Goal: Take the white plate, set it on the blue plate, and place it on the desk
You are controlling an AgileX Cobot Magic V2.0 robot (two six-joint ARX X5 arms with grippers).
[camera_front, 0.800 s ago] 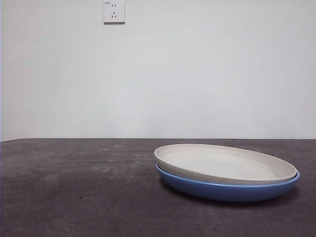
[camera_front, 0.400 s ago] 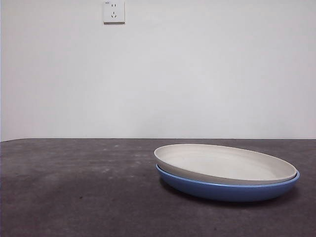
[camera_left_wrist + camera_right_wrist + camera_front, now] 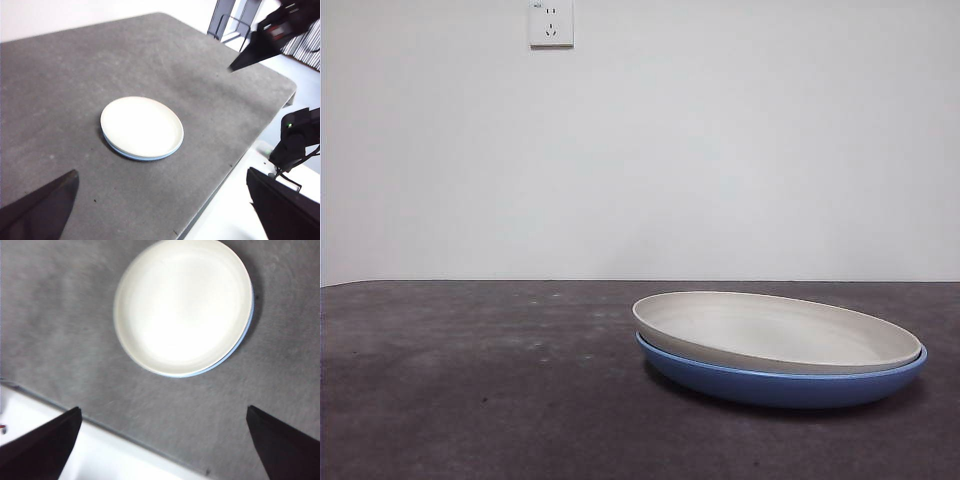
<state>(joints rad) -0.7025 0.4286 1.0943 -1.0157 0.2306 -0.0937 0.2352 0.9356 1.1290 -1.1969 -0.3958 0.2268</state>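
Note:
The white plate (image 3: 775, 335) lies nested in the blue plate (image 3: 780, 385) on the desk (image 3: 470, 400), right of centre in the front view. No gripper touches the stack. From high above, the left wrist view shows the white plate (image 3: 141, 126) with a thin blue plate rim (image 3: 131, 155) under it; my left gripper (image 3: 161, 171) is open and holds nothing. My right gripper (image 3: 163, 408) is open too, well above the white plate (image 3: 182, 305), where the blue plate (image 3: 235, 352) shows as a narrow crescent.
A wall socket (image 3: 551, 23) sits high on the white back wall. The desk edge (image 3: 235, 160) runs close to the plates, with robot hardware (image 3: 295, 140) beyond it. The other arm's dark tip (image 3: 260, 45) hangs over the desk's far corner.

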